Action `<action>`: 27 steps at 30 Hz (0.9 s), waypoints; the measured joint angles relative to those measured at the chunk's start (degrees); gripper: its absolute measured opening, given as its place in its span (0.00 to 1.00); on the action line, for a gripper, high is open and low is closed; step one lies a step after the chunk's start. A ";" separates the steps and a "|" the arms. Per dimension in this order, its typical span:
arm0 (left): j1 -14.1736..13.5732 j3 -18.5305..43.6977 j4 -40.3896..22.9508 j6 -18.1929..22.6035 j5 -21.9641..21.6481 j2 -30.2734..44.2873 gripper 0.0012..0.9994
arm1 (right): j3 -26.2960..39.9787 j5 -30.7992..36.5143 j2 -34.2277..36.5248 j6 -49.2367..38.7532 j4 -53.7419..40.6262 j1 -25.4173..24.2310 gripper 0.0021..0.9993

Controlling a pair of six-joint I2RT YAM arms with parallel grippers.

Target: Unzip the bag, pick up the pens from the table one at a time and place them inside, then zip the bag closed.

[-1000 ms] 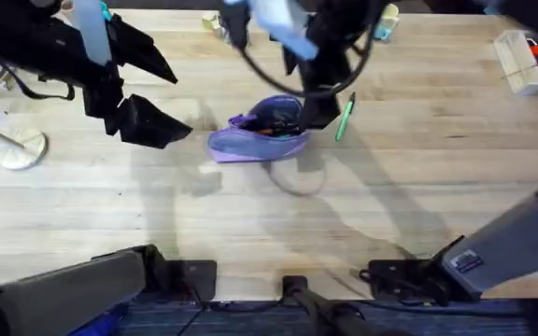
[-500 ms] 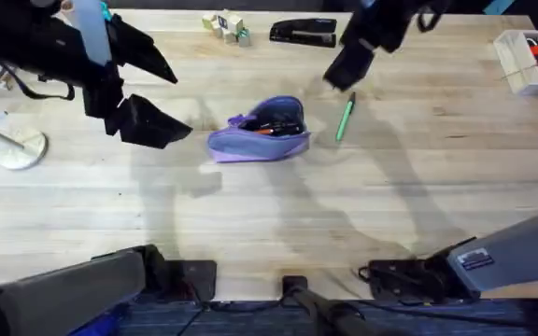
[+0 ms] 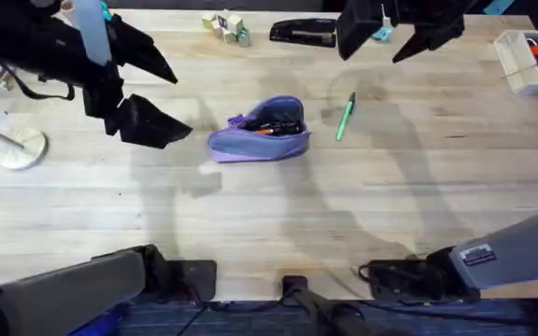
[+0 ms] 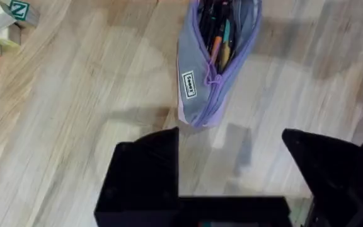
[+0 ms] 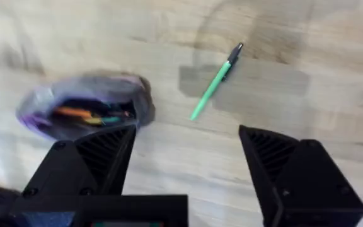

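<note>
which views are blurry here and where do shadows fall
Right wrist view: the lavender fabric pouch is smeared, the green pen sharper. Left wrist view: crisp. Overhead view: soft grey arm shadows cross the pale wooden table.

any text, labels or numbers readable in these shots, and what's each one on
"Z": on a toy letter block at the table's far edge.
White tag on the bag's grey side panel: print too small to read.
Label on the right arm's base: too small to read.
Nothing else legible.
</note>
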 joint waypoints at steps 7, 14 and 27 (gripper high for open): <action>0.01 0.00 0.01 0.00 0.00 0.00 0.99 | 0.00 0.01 0.00 9.87 -0.11 -0.02 1.00; 0.01 0.00 0.01 0.00 0.00 0.02 0.99 | 0.00 6.16 0.02 17.29 -0.36 -0.02 1.00; 0.01 0.00 0.00 0.00 0.00 0.02 0.99 | -8.96 11.45 0.02 29.28 3.43 -0.02 1.00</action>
